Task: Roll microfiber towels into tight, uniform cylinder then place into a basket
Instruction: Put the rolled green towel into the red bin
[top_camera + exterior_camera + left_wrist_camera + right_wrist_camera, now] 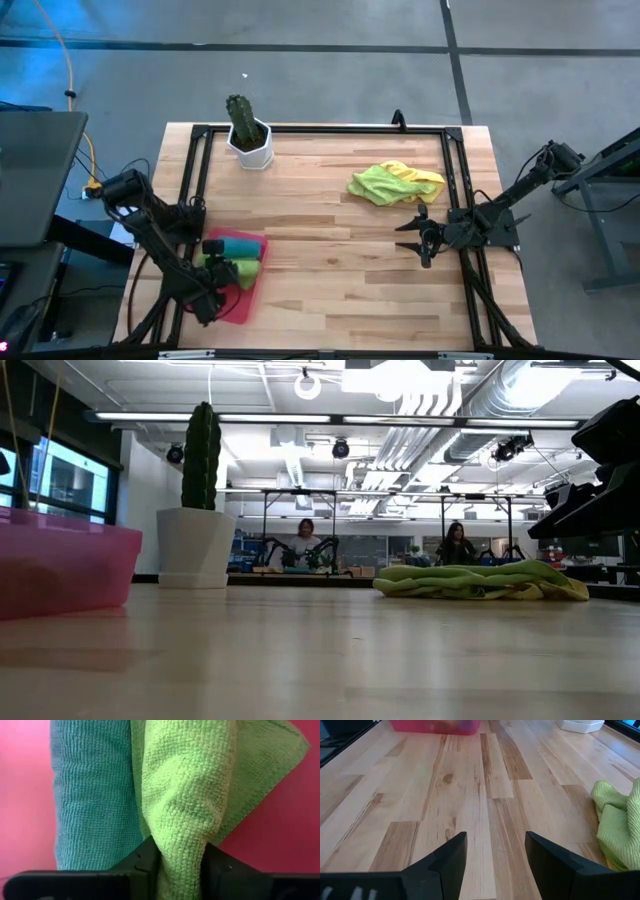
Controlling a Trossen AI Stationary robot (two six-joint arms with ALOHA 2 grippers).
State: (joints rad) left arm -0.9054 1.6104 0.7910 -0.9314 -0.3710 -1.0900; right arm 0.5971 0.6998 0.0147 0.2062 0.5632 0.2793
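The pink basket (240, 305) lies at the table's near left. In it are a rolled teal towel (92, 795) and, side by side with it, a rolled green towel (185, 785), both resting on the basket's floor. My left gripper (181, 857) reaches into the basket from its near left side (218, 294), shut on the green towel. A lime green towel and a yellow one (395, 183) lie in a loose heap at the far right. My right gripper (420, 238) hovers open near the right edge, with nothing between its fingers (496, 842). My left gripper pinches the green towel partway along (182, 845) between its two fingers (145, 862). It comes steeply from above, slanting from the near left. The roll runs away from the fingers and lies on the basket's floor, against the teal roll.
A white pot with a cactus (248, 135) stands at the far left. A black frame (330, 128) runs along the table's edges. Bare wood lies between the basket and the towel heap. In the low view, people sit at desks far behind the table.
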